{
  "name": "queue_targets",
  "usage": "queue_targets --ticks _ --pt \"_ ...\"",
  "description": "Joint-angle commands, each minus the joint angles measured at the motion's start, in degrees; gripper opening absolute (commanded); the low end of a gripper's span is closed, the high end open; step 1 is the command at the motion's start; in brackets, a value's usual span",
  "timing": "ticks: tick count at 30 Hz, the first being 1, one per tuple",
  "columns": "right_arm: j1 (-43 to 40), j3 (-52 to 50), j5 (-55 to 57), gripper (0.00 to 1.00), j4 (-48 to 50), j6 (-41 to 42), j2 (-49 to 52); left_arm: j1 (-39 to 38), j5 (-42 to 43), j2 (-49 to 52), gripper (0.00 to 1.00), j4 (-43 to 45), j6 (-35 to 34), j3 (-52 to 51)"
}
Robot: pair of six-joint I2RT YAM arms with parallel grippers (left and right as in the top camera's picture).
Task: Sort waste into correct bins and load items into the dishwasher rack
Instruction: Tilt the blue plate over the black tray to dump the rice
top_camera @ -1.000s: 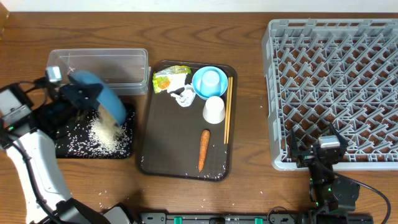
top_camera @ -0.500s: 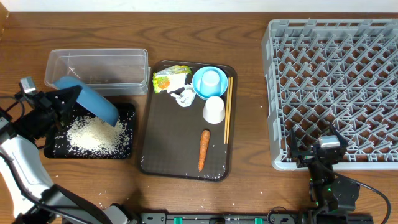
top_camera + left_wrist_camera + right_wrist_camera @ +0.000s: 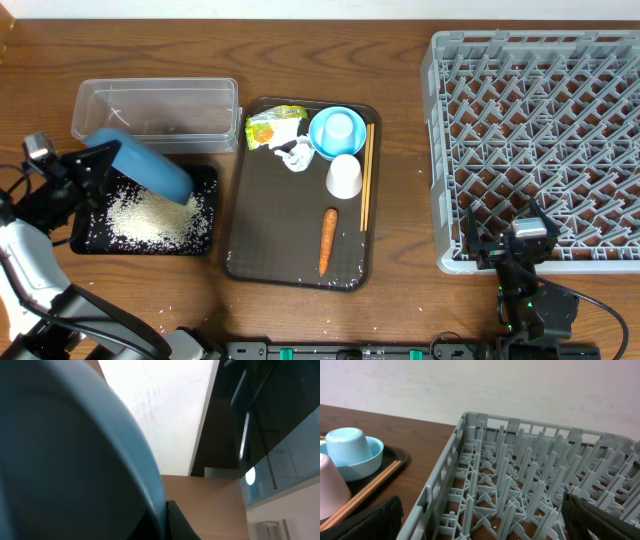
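We see the plate (image 3: 145, 165) tilted, its lower edge over the black tray (image 3: 205, 182), where rice (image 3: 150, 215) lies heaped. The left pincer (image 3: 98, 163) is clamped tight on the plate's upper-left rim, and in the left wrist view the plate's blue inner face fills the left side. The tub (image 3: 155, 105) sits just behind the black tray. Beside them, the brown tray (image 3: 270, 262) carries the wrapper (image 3: 270, 128), tissue (image 3: 296, 155), bowl (image 3: 337, 131), cup (image 3: 344, 177), chopsticks (image 3: 366, 175) and carrot (image 3: 327, 240). The right pincer (image 3: 512, 248) sits at the near edge of the rack (image 3: 540, 120), jaws spread wide, holding nothing.
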Motion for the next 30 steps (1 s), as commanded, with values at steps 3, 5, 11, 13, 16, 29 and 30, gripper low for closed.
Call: queue_targets --ticks 3,5,11,13,16,29,30 --pt "-0.9 -0.1 -0.4 0.99 -0.2 0.8 0.0 0.4 2.7 -0.3 0.06 -1.0 -1.4 1.1" --pt "-0.9 -0.1 -0.4 0.99 -0.2 0.8 0.0 0.3 2.7 -1.0 0.06 -3.4 0.1 1.1" --pt "-0.9 -0.1 -0.4 0.99 -0.2 0.8 0.0 0.3 2.7 -1.4 0.06 -4.6 8.0 1.1" --pt "-0.9 -0.1 -0.4 0.98 -0.2 0.8 0.0 0.3 2.7 -1.5 0.06 -7.6 8.2 1.1" --pt "-0.9 -0.1 -0.4 0.99 -0.2 0.8 0.0 0.3 1.6 -2.3 0.06 -6.9 15.2 1.1" --pt "-0.9 -0.1 -0.4 0.99 -0.2 0.8 0.0 -0.2 2.7 -8.8 0.06 -10.9 13.7 1.2" --pt "-0.9 -0.1 -0.4 0.99 -0.2 0.8 0.0 -0.5 1.7 -10.2 0.06 -10.7 15.6 1.2"
